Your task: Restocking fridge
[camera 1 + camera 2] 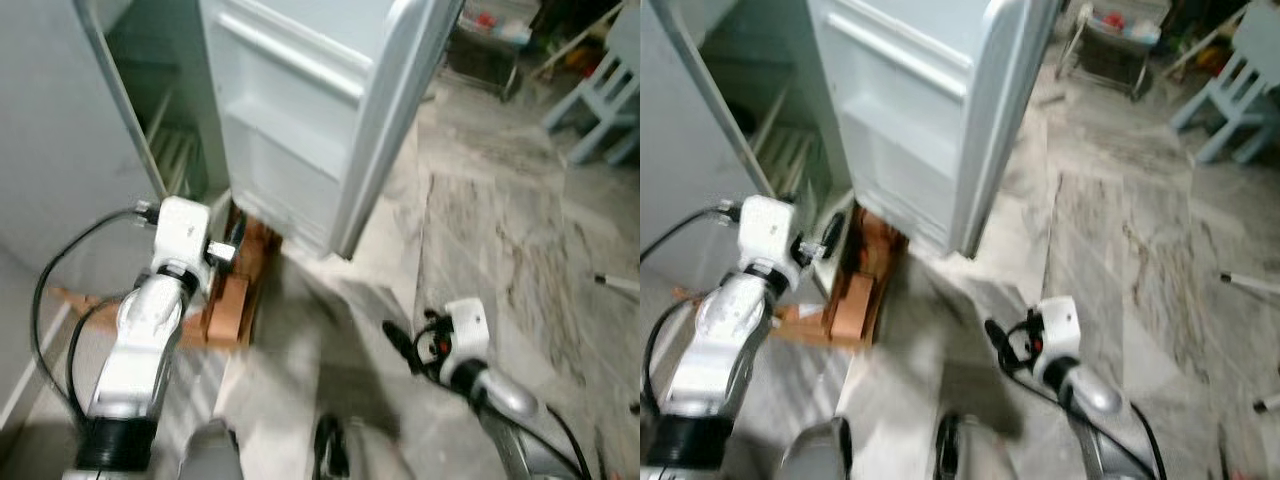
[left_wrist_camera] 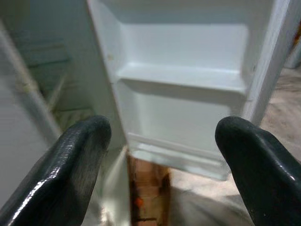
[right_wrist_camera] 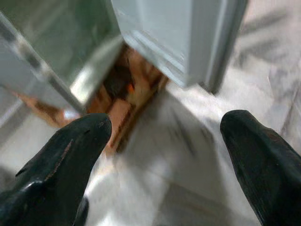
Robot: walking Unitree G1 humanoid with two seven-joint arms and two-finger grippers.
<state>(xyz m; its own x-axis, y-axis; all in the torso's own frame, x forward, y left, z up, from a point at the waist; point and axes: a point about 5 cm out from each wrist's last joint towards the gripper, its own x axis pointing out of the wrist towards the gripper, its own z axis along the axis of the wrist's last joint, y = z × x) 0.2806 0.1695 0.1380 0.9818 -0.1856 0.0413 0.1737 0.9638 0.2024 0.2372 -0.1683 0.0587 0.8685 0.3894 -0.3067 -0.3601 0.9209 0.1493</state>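
While the fridge door (image 1: 330,110) hangs open at upper centre, stiff and best taken by its edge, left gripper (image 2: 160,155) and right gripper (image 3: 164,155) gape empty, jaws apart.

white fridge (image 1: 150,120), door (image 1: 310,110) open, shelves bare

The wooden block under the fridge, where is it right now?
In the left eye view the wooden block lies on the floor on the robot's left, below the open fridge door and just beyond the raised left gripper.
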